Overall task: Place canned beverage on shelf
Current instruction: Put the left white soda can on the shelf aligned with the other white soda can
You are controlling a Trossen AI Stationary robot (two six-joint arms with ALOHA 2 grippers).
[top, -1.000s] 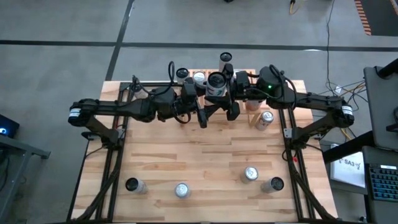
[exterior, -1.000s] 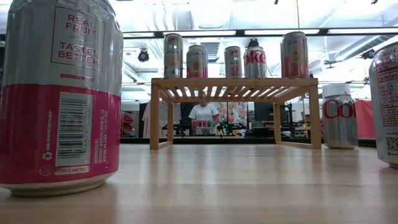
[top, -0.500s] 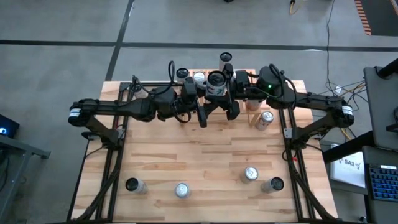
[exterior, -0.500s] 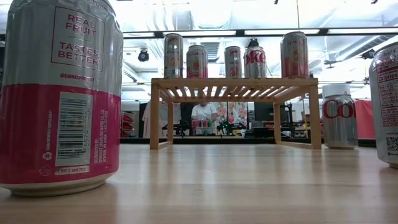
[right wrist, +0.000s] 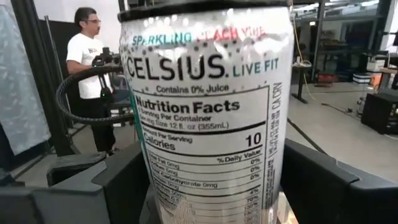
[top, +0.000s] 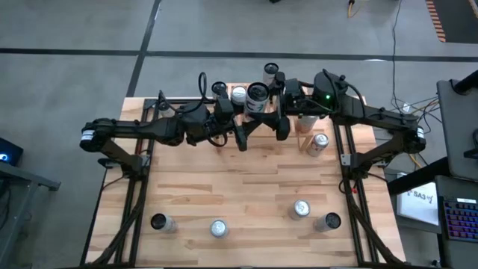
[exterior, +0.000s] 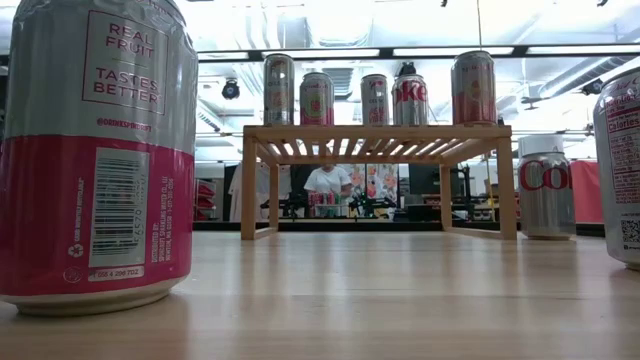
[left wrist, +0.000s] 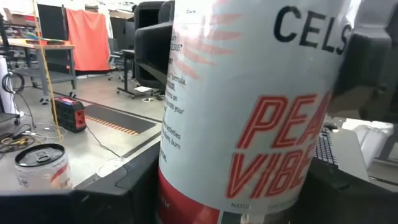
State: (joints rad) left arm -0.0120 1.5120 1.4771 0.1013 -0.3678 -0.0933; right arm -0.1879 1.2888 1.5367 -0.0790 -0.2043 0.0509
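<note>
High view: both grippers meet at the shelf [top: 302, 128]; left gripper [top: 250, 112] pinches the Celsius can [top: 256, 93]; right gripper [top: 270, 112] spread around it.

Both arms are stretched inward across the far side of the desk, their wrists nearly met at its middle. The left tool [top: 240, 140] and the right tool [top: 281, 131] are each seen with fingers parted.

My two arms are matte black with jointed links. Behind the left gripper [top: 240, 139] black cables loop; behind the right gripper [top: 281, 130] glows a green light.
</note>
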